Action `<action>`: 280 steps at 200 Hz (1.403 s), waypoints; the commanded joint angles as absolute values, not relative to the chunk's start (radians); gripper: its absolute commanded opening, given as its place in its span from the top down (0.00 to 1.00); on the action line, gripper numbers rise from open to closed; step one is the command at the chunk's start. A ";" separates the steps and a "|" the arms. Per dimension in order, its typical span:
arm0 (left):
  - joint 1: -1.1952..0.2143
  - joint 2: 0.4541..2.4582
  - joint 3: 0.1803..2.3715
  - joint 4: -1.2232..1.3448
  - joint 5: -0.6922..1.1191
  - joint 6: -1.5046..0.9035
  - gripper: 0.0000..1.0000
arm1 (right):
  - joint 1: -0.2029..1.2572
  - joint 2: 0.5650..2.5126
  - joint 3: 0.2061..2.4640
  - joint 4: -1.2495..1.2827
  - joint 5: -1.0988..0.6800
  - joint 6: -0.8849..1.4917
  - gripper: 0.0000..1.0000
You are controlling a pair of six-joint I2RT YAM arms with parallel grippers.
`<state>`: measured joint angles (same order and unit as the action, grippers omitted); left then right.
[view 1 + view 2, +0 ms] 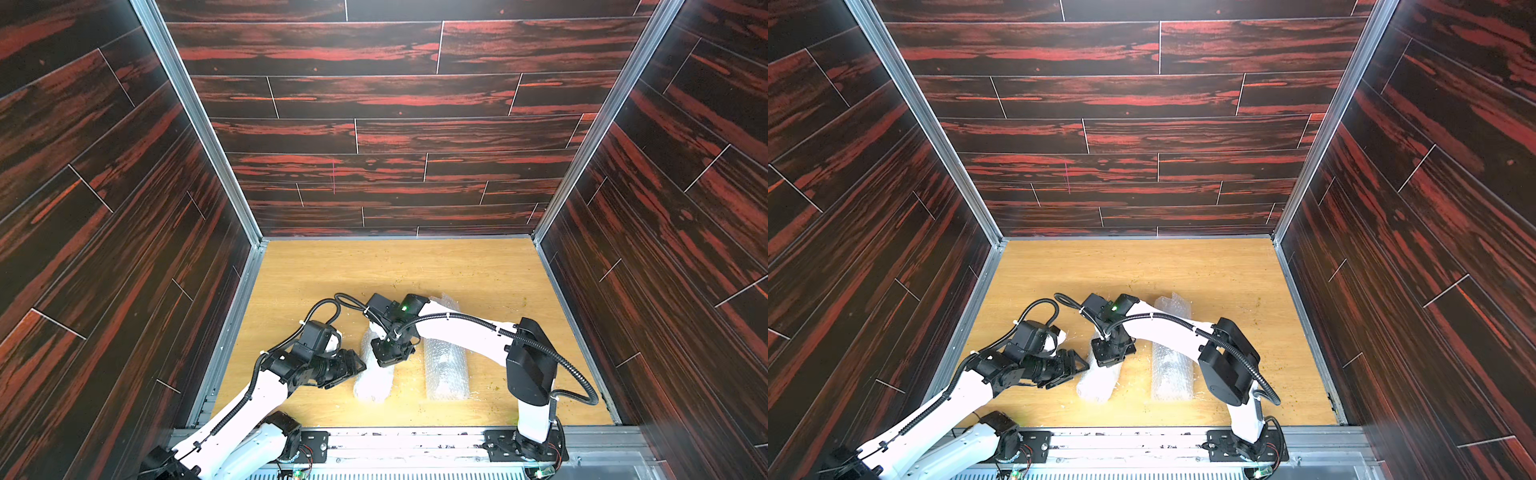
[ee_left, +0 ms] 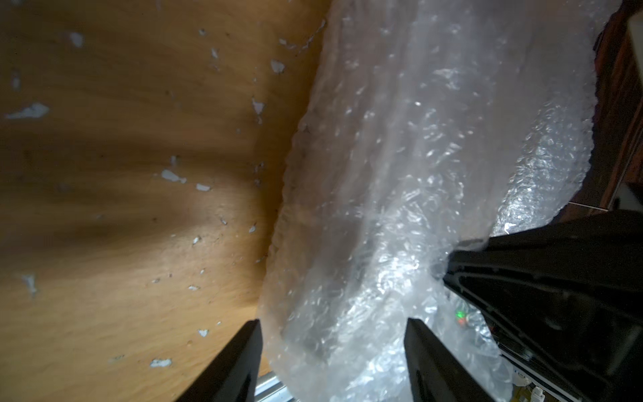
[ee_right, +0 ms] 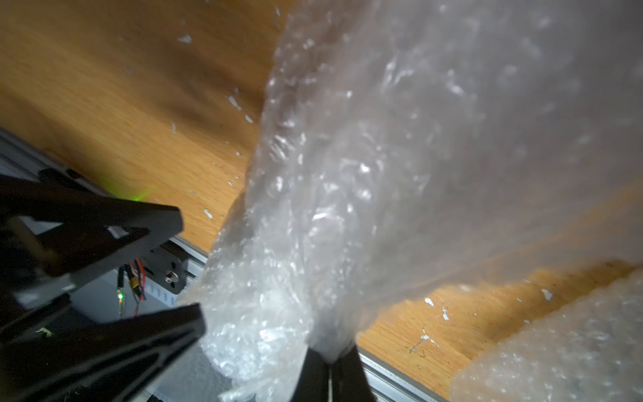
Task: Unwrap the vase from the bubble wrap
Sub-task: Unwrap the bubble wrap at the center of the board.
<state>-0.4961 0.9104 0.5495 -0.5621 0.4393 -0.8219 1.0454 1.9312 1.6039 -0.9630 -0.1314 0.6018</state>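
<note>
Two rolls of bubble wrap lie on the wooden table. The left roll [image 1: 372, 384] [image 1: 1096, 384] is the one both arms are at. My right gripper [image 1: 388, 362] [image 1: 1108, 360] points down onto its far half, shut on a pinched fold of the bubble wrap [image 3: 313, 209] at the gripper's tips [image 3: 330, 360]. My left gripper [image 1: 349, 374] [image 1: 1071, 375] comes in from the left, open, and its fingers [image 2: 243, 358] are at the roll's left side, about midway along. The vase is hidden inside the wrap.
The second bubble wrap roll [image 1: 446, 370] [image 1: 1171, 374] lies just right of the first, partly under my right arm. Small white flakes [image 2: 172, 175] litter the table. An aluminium rail [image 1: 415, 434] runs along the front edge. Dark wood-pattern walls [image 1: 124, 249] enclose three sides.
</note>
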 commanded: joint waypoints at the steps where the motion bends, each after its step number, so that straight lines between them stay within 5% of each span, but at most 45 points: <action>1: -0.542 0.915 0.565 -0.502 0.333 -0.842 0.28 | 1.034 1.927 1.623 -0.928 -0.156 0.619 1.00; 68: -0.670 1.031 0.551 -0.405 0.256 -0.847 0.29 | 1.030 1.895 1.572 -0.884 -0.177 0.643 1.00; 136: -0.717 0.938 0.533 -0.432 0.269 -0.853 0.27 | 1.026 1.859 1.504 -0.825 -0.196 0.681 0.97; 166: -0.717 1.037 0.521 -0.401 0.266 -0.859 0.50 | 1.027 1.837 1.479 -0.826 -0.187 0.694 0.68; 208: -0.716 1.059 0.515 -0.385 0.249 -0.865 0.66 | 1.028 1.777 1.395 -0.829 -0.182 0.744 0.47; 237: -0.717 1.070 0.517 -0.382 0.248 -0.862 0.90 | 1.029 1.719 1.346 -0.834 -0.168 0.771 0.44; 280: -0.716 1.070 0.526 -0.391 0.242 -0.853 0.91 | 1.031 1.724 1.321 -0.839 -0.161 0.756 0.55</action>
